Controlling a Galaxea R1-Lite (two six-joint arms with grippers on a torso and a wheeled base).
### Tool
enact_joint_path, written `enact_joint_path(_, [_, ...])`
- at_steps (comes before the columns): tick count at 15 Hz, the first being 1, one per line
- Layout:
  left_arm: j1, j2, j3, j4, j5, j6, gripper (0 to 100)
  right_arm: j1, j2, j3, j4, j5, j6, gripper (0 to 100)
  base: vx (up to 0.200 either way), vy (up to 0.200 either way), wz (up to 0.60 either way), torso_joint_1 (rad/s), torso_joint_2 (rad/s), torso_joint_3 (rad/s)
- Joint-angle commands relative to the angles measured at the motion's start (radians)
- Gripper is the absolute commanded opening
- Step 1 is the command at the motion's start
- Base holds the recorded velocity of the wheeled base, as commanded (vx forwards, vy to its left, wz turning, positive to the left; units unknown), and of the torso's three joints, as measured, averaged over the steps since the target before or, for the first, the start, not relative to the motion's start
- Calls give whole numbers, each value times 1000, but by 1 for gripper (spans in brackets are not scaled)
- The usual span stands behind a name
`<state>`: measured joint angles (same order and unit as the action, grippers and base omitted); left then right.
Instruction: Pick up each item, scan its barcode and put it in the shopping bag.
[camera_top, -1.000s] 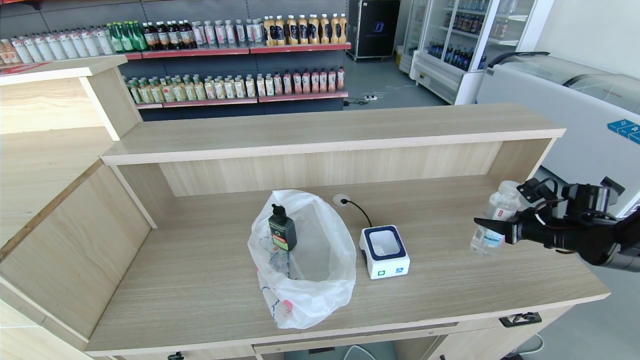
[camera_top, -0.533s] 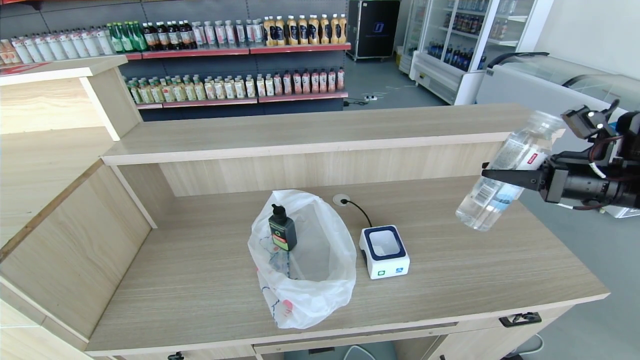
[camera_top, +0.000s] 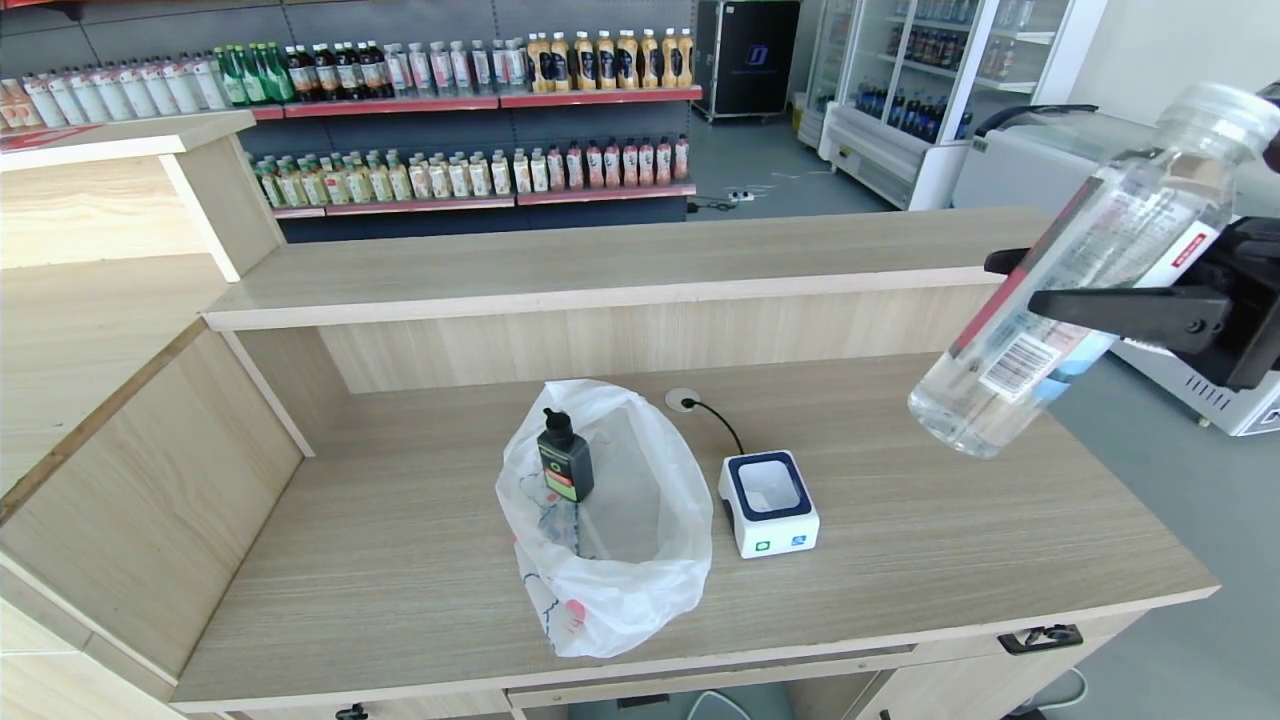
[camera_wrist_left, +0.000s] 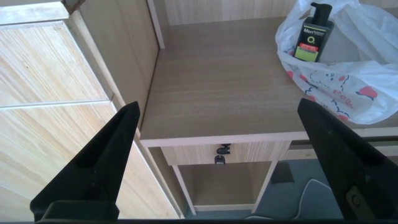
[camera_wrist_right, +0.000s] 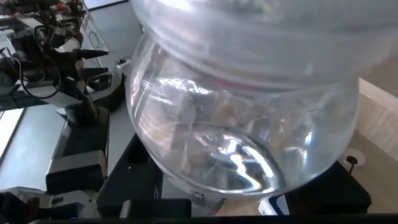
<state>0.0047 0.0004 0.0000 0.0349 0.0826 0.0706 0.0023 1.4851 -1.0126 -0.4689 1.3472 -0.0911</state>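
Observation:
My right gripper (camera_top: 1120, 285) is shut on a clear water bottle (camera_top: 1075, 275), held tilted high above the counter's right end, cap up and to the right, barcode facing the head camera. The bottle's cap and rounded shoulder loom close in the right wrist view. A white and blue barcode scanner (camera_top: 768, 503) sits on the counter, left of and below the bottle. The white plastic shopping bag (camera_top: 610, 530) stands open left of the scanner, with a dark pump bottle (camera_top: 563, 457) inside. My left gripper (camera_wrist_left: 217, 168) is open, hovering off the counter's front left corner, near the bag (camera_wrist_left: 348, 68).
The wooden counter (camera_top: 900, 560) has a raised back ledge (camera_top: 640, 265) and a left side wall. The scanner's cable (camera_top: 715, 420) runs to a hole in the counter. Shelves of drinks and fridges stand behind.
My right gripper has lifted the water bottle off the counter's right end, raising it high and closer to the head camera, tilted. The bag, scanner and left arm stayed still.

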Motion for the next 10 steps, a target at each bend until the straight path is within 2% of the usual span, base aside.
enact_joint_path(1, [0,0,0,0,0,0,100,36,-59,0,-2,0,30,0,0,0,0,0,0,0])
enact_joint_path(2, [0,0,0,0,0,0,100,47,-68,0,0,0,39,0,0,0,0,0,0,0])
enact_joint_path(5, [1,0,0,0,0,0,100,143,-175,43,6,-5,200,0,0,0,0,0,0,0])
enact_joint_path(10, [1,0,0,0,0,0,100,206,-232,108,4,-16,220,0,0,0,0,0,0,0])
